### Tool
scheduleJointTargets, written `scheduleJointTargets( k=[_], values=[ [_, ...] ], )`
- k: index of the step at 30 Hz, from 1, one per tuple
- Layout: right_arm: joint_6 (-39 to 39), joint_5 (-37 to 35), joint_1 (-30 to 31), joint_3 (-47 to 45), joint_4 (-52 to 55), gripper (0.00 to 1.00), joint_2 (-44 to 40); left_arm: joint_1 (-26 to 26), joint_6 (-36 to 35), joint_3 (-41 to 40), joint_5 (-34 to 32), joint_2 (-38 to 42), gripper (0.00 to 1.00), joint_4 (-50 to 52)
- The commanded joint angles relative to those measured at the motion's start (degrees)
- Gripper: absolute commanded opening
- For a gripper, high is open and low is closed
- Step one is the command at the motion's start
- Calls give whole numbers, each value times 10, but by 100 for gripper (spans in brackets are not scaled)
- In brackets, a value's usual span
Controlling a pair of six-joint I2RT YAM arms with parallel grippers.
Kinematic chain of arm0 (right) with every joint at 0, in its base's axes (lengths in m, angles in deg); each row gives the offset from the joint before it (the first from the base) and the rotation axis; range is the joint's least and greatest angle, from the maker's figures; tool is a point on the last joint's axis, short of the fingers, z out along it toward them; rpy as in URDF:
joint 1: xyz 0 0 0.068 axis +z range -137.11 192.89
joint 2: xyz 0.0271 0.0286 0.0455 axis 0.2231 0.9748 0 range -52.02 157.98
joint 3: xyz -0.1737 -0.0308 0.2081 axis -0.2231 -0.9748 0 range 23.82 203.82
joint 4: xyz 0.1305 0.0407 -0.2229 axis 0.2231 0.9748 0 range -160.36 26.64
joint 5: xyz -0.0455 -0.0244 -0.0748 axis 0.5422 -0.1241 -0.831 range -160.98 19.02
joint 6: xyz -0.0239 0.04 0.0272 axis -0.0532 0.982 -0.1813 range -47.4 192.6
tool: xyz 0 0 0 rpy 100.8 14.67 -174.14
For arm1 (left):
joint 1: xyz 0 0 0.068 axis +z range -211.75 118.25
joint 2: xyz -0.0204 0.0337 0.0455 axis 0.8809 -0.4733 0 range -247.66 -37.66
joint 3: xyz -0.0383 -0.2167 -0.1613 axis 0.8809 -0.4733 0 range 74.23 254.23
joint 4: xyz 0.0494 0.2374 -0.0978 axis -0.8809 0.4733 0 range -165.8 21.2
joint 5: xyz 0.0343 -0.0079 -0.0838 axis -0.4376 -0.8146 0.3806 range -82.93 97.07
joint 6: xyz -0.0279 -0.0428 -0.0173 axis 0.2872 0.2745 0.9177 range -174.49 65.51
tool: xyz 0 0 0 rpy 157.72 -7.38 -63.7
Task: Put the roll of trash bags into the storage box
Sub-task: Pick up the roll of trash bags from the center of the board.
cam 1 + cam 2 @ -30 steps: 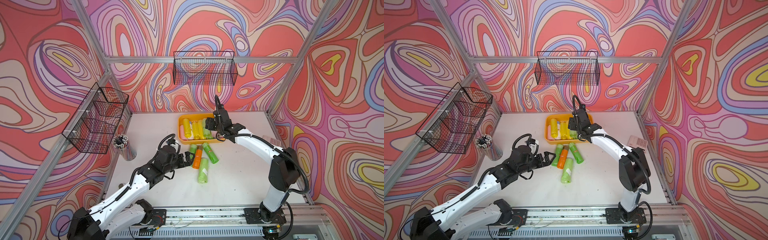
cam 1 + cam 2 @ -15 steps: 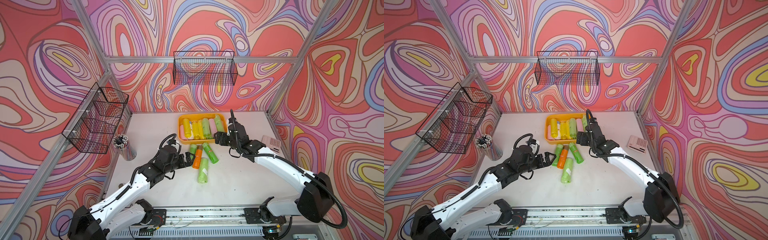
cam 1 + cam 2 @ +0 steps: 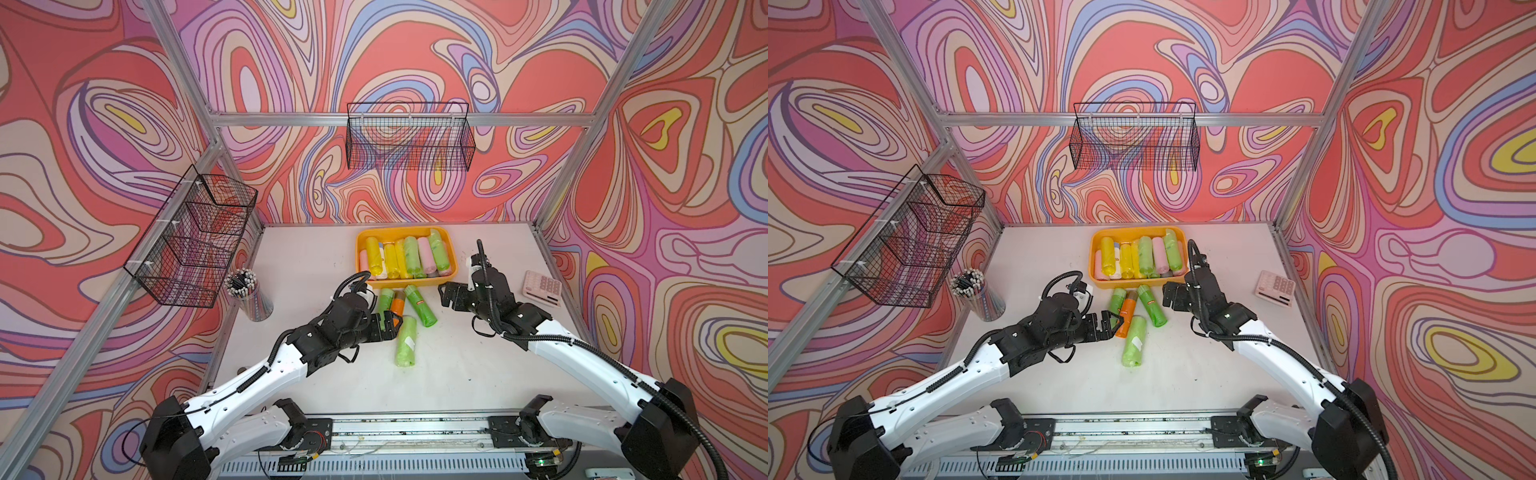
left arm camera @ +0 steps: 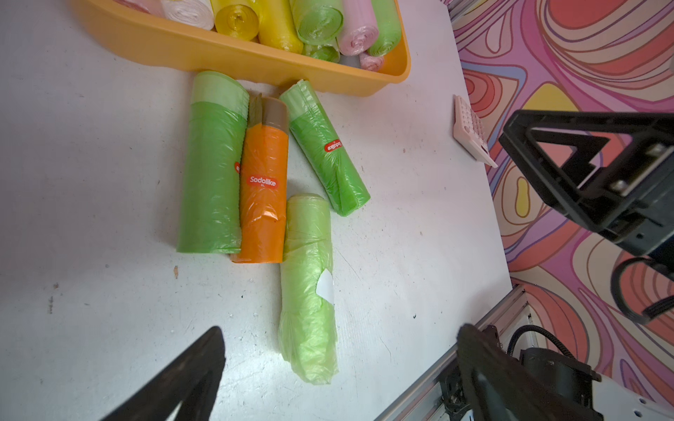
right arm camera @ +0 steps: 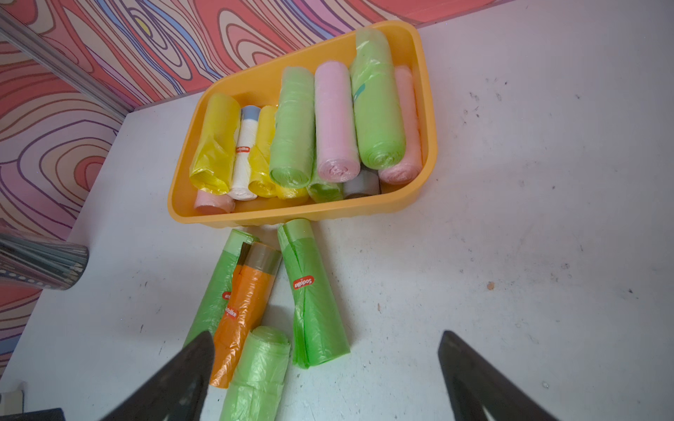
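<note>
Top view, right hand (image 3: 448,296) withdrawn from storage box (image 3: 409,283), gaping, empty

Swirl-patterned walls (image 3: 415,62); aluminium frame (image 3: 291,119); white tabletop (image 3: 457,361); black wire basket (image 3: 409,143) on back rail.

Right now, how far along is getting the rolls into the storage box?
Done: many rolls already lie in the storage box. In hand: nothing; the left gripper and right gripper are open and empty. Left: four rolls on the table in front of it: a long green roll, an orange roll, a slanted green roll, a pale green roll.
</note>
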Motion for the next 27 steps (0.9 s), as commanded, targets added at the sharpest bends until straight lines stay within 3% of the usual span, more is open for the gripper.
scheduleJointTargets(
  k=[1, 15, 27],
  values=[
    [14, 11, 0, -20, 12, 98, -33, -17, 8, 19, -22, -8, 100, 19],
    [60, 79, 0, -126, -25, 98, -150, -107, 20, 37, -90, -36, 100, 39],
    [69, 112, 0, -152, -24, 97, -168, -133, 15, 42, -119, -82, 99, 35]
  ],
)
